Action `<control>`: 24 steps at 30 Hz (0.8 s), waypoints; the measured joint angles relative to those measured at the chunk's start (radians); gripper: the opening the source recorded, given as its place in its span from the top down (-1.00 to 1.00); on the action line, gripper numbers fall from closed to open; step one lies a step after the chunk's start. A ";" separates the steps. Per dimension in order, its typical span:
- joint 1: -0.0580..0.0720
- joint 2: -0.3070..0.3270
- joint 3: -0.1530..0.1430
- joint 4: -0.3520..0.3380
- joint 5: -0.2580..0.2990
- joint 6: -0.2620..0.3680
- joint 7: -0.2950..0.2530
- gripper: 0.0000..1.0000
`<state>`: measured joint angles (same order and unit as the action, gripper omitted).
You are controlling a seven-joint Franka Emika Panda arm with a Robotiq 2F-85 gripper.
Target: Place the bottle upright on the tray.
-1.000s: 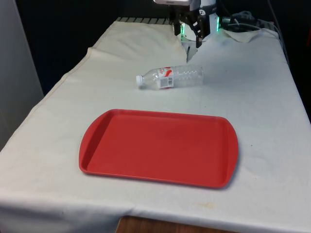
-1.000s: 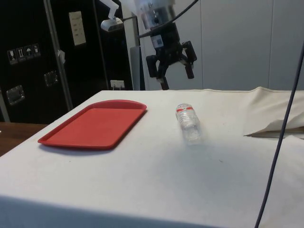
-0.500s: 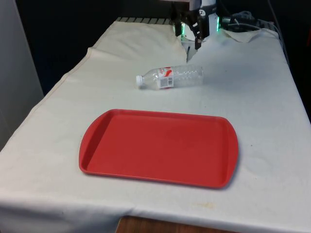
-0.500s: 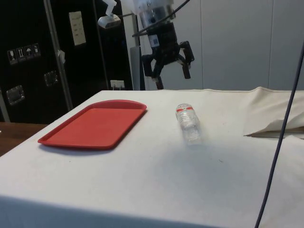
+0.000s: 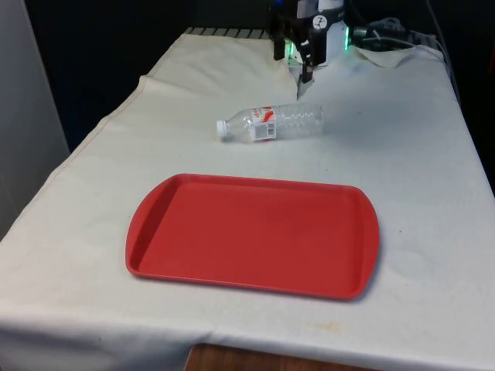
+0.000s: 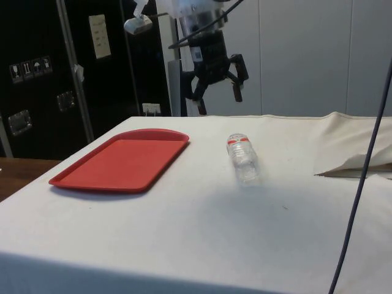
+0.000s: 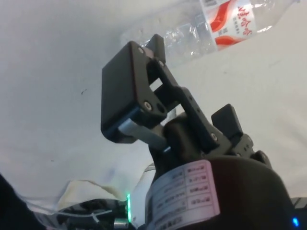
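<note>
Clear plastic bottle with red label (image 5: 271, 124) lying sideways, looking light, crushable | gripping mid-body advisable | black gripper (image 6: 215, 89) jaws hanging open above worktop.

Front view: looked down the counter (image 5: 433, 154) lengthwise, from above. Side view: sat low at the counter's edge, facing across. Both took in tray (image 5: 251, 236) and bottle (image 5: 271, 124). Wrist view: above the counter, off to one side of the bottle (image 7: 211, 28).

The bottle (image 7: 225, 26) is cut off at its cap end, wrist view.
</note>
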<state>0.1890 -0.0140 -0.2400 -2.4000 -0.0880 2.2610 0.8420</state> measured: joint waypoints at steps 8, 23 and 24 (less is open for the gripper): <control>0.000 0.000 0.000 -0.012 -0.051 0.039 0.074 -1.00; -0.001 0.017 0.000 -0.019 -0.099 0.069 0.194 -1.00; -0.001 0.020 0.000 -0.019 -0.099 0.069 0.208 -1.00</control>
<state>0.1880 0.0060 -0.2400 -2.4190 -0.1870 2.3300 1.0500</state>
